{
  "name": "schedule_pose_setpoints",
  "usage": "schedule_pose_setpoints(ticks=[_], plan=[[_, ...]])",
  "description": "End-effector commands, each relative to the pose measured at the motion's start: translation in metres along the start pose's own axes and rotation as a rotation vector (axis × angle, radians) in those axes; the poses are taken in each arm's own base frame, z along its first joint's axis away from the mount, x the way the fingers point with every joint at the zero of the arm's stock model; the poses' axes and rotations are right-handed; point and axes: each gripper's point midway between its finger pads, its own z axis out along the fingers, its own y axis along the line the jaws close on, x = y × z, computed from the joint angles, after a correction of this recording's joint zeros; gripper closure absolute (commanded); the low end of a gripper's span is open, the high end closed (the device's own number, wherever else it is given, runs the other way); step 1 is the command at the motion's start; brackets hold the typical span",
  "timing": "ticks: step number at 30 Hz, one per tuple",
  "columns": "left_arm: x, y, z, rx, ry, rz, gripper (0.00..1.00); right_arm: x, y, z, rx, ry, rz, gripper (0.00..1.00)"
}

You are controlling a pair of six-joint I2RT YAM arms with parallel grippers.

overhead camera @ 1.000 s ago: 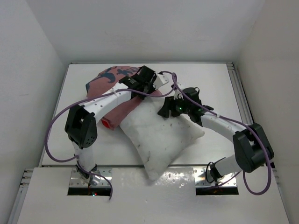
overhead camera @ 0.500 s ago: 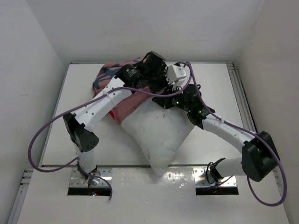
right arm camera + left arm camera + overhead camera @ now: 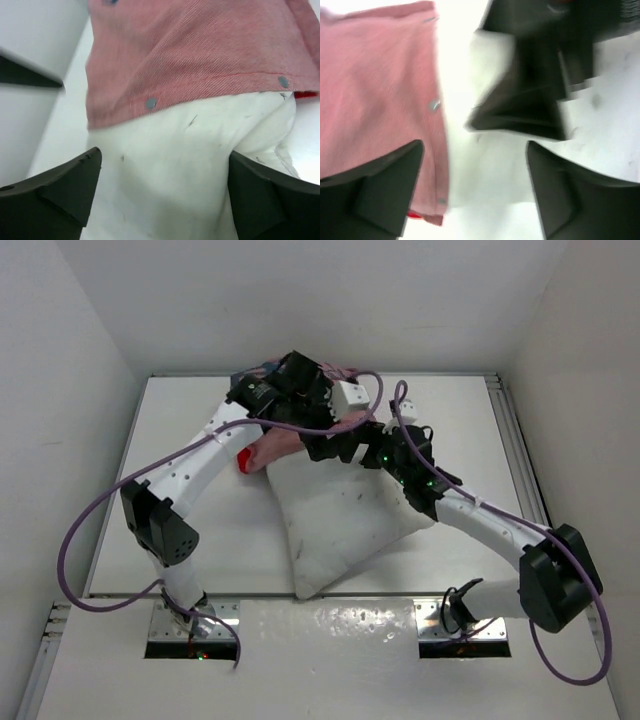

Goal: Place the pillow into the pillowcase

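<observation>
The white pillow (image 3: 345, 530) lies tilted mid-table, one corner near the front edge. The pink pillowcase (image 3: 283, 443) is bunched at its far end, mostly hidden under my left arm. In the right wrist view the pillowcase's snap-studded hem (image 3: 200, 80) lies over the pillow's top (image 3: 165, 190). My right gripper (image 3: 165, 155) is open just above the pillow, its fingers wide apart and gripping nothing. My left gripper (image 3: 475, 147) is open too, above the pillowcase edge (image 3: 380, 100) and the pillow (image 3: 490, 180). From above, the left gripper (image 3: 305, 408) and right gripper (image 3: 330, 448) stand close together.
White walls close in the table (image 3: 180, 440) on the left, back and right. Purple cables (image 3: 100, 510) loop off both arms. A red patch of fabric (image 3: 243, 460) shows left of the pillow. The right gripper's dark body (image 3: 530, 100) shows blurred in the left wrist view.
Both grippers have opened. The left arm rose. The pillow turned, its near corner sliding left, and the pillowcase sits bunched smaller under the left arm.
</observation>
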Motion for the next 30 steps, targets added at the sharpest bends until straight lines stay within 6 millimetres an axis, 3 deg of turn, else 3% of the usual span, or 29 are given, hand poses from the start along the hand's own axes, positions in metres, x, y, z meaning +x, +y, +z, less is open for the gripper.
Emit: schedule_pose_setpoints(ticks=[1, 2, 3, 4, 5, 6, 7, 8, 9, 10, 12, 13, 14, 15, 17, 18, 19, 21, 23, 24, 25, 26, 27, 28, 29, 30], plan=[[-0.023, 0.029, -0.064, -0.167, -0.142, -0.025, 0.11, -0.026, 0.043, -0.016, -0.148, 0.042, -0.223, 0.01], [-0.005, 0.035, -0.063, -0.208, -0.096, -0.044, 0.09, -0.015, 0.03, -0.025, -0.118, 0.115, -0.33, 0.01], [0.002, 0.049, -0.07, -0.272, -0.101, -0.061, 0.09, -0.03, 0.034, -0.034, -0.116, 0.09, -0.382, 0.01], [0.009, 0.053, -0.085, -0.329, -0.112, -0.078, 0.09, -0.032, 0.027, -0.039, -0.096, 0.101, -0.427, 0.01], [0.041, 0.064, -0.082, -0.385, -0.059, -0.169, 0.11, -0.033, 0.018, -0.045, -0.078, 0.119, -0.486, 0.01], [0.049, 0.073, -0.084, -0.431, -0.078, -0.202, 0.16, -0.045, 0.009, -0.048, -0.053, 0.103, -0.484, 0.03], [0.06, 0.076, -0.091, -0.462, -0.083, -0.244, 0.45, -0.052, 0.004, -0.052, -0.052, 0.097, -0.478, 0.16], [0.074, 0.076, -0.087, -0.466, -0.068, -0.296, 0.63, -0.054, -0.003, -0.054, -0.034, 0.113, -0.432, 0.76], [0.103, 0.077, -0.078, -0.466, -0.017, -0.339, 0.88, -0.067, -0.022, -0.049, 0.023, 0.105, -0.374, 1.0], [0.12, 0.08, -0.077, -0.484, 0.023, -0.357, 0.92, -0.07, -0.029, -0.046, 0.048, 0.104, -0.283, 1.0], [0.151, 0.079, -0.064, -0.496, 0.096, -0.385, 0.88, -0.084, -0.053, -0.038, 0.086, 0.089, -0.152, 0.95], [0.165, 0.086, -0.065, -0.531, 0.126, -0.416, 0.81, -0.083, -0.06, -0.024, 0.086, 0.092, -0.049, 0.87], [0.171, 0.089, -0.061, -0.533, 0.134, -0.438, 0.57, -0.094, -0.068, -0.019, 0.073, 0.068, 0.003, 0.72], [0.176, 0.091, -0.053, -0.513, 0.135, -0.493, 0.44, -0.099, -0.06, -0.003, -0.005, 0.052, 0.08, 0.63], [0.18, 0.094, -0.049, -0.478, 0.132, -0.566, 0.22, -0.105, -0.064, 0.01, -0.039, 0.026, 0.122, 0.51], [0.18, 0.098, -0.043, -0.458, 0.128, -0.599, 0.19, -0.106, -0.065, 0.017, -0.041, 0.015, 0.125, 0.39], [0.18, 0.096, -0.038, -0.431, 0.111, -0.645, 0.18, -0.098, -0.076, 0.029, -0.02, 0.033, 0.109, 0.36], [0.183, 0.097, -0.034, -0.435, 0.108, -0.644, 0.16, -0.094, -0.079, 0.038, 0.006, 0.064, 0.077, 0.35], [0.183, 0.099, -0.046, -0.501, 0.128, -0.514, 0.19, -0.072, -0.099, 0.032, 0.072, 0.127, 0.076, 0.35], [0.203, 0.093, -0.048, -0.515, 0.206, -0.391, 0.21, -0.069, -0.103, 0.027, 0.072, 0.123, 0.058, 0.32], [0.199, 0.1, -0.053, -0.573, 0.188, -0.29, 0.22, -0.057, -0.114, 0.013, 0.091, 0.13, 0.056, 0.31], [0.192, 0.1, -0.076, -0.646, 0.171, -0.187, 0.24, -0.054, -0.119, 0.006, 0.098, 0.13, 0.044, 0.29], [0.209, 0.098, -0.072, -0.667, 0.217, -0.001, 0.23, -0.045, -0.131, -0.003, 0.119, 0.148, 0.018, 0.26], [0.2, 0.095, -0.088, -0.72, 0.185, 0.115, 0.22, -0.05, -0.127, -0.011, 0.111, 0.14, -0.016, 0.25], [0.201, 0.093, -0.089, -0.738, 0.183, 0.222, 0.2, -0.048, -0.129, -0.016, 0.114, 0.154, -0.038, 0.24], [0.205, 0.088, -0.078, -0.735, 0.185, 0.425, 0.18, -0.04, -0.133, -0.021, 0.124, 0.194, -0.078, 0.23]])
